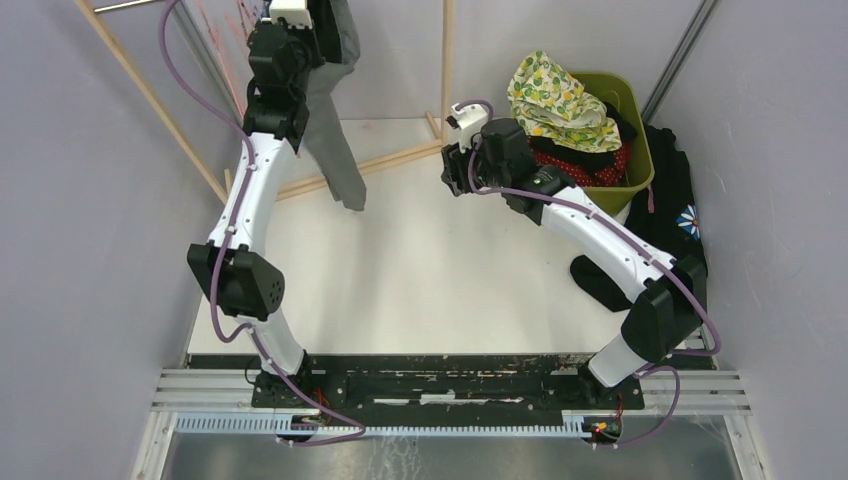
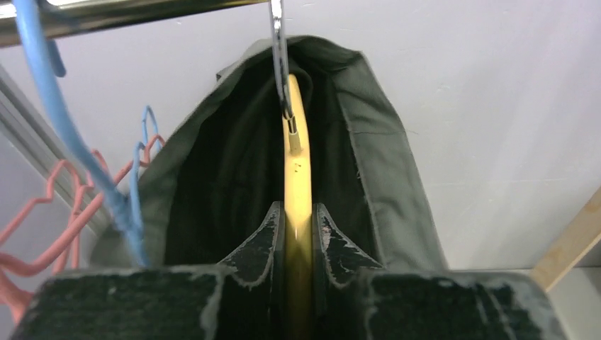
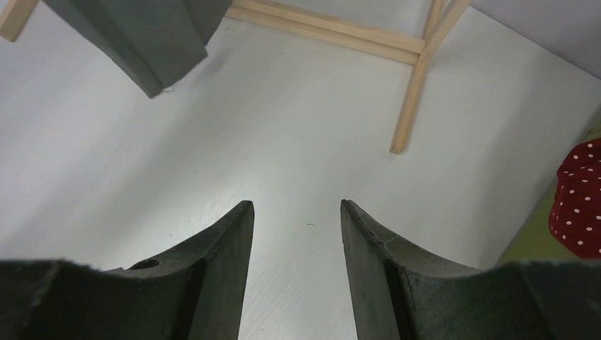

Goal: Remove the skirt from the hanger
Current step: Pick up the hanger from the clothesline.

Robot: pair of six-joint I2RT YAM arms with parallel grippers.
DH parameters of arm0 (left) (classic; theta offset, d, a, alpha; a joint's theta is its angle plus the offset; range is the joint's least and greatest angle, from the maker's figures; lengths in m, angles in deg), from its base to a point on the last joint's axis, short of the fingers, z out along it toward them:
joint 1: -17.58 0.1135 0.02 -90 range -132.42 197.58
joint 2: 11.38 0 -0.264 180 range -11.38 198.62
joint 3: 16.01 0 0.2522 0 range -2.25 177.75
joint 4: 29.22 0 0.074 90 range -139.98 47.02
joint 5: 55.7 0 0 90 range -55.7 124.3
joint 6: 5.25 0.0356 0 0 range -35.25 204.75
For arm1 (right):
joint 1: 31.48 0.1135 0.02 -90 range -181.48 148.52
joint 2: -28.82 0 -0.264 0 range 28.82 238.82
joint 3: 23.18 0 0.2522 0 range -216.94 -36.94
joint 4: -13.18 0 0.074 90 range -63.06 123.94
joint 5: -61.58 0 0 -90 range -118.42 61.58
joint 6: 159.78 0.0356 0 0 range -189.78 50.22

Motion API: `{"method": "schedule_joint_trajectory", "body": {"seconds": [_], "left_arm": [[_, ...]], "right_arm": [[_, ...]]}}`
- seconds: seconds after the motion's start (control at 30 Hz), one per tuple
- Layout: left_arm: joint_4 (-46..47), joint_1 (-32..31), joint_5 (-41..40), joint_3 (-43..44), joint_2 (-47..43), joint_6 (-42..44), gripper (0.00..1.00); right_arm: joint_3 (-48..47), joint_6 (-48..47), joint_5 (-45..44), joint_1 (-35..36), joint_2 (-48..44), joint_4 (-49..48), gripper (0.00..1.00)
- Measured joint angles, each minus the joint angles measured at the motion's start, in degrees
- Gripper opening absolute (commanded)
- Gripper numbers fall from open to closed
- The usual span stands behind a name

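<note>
The grey-green skirt (image 1: 335, 150) hangs from the rack at the back left, draped over a yellow wooden hanger (image 2: 298, 177) whose metal hook (image 2: 278, 42) sits on the rail (image 2: 142, 10). My left gripper (image 2: 298, 207) is raised up at the rack (image 1: 300, 20) and shut on the hanger bar, a finger pressed flat on each side, with the skirt (image 2: 383, 163) folded around it. My right gripper (image 3: 296, 205) stands open above the bare table, near the middle back (image 1: 455, 170). The skirt's lower corner (image 3: 142, 35) hangs to its far left.
A green bin (image 1: 625, 100) heaped with clothes stands at the back right, with a black garment (image 1: 670, 200) beside it. The wooden rack frame (image 3: 411, 92) crosses the table's back. A blue hanger (image 2: 57, 106) and pink hangers (image 2: 42, 212) hang left of the skirt.
</note>
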Motion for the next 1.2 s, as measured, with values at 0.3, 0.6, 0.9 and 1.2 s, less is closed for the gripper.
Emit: {"method": "schedule_joint_trajectory", "body": {"seconds": [0.3,0.6,0.9,1.2], "left_arm": [[0.22,-0.37,-2.23,1.16,1.09,-0.09,0.03],[4.68,-0.5,-2.67,-1.55,0.68,-0.87,0.03],[9.22,-0.72,-2.97,-4.13,0.2,-2.71,0.03],[9.09,-0.85,-3.69,-3.23,0.63,-2.89,0.03]], "right_arm": [[0.98,-0.22,-0.17,-0.04,-0.66,-0.02,0.54],[1.77,-0.83,-1.18,-0.07,-0.66,-0.02,0.54],[2.36,-1.05,-1.51,-0.33,-0.61,-0.04,0.54],[2.84,-1.03,-1.49,-0.42,0.09,-0.57,0.54]]}}
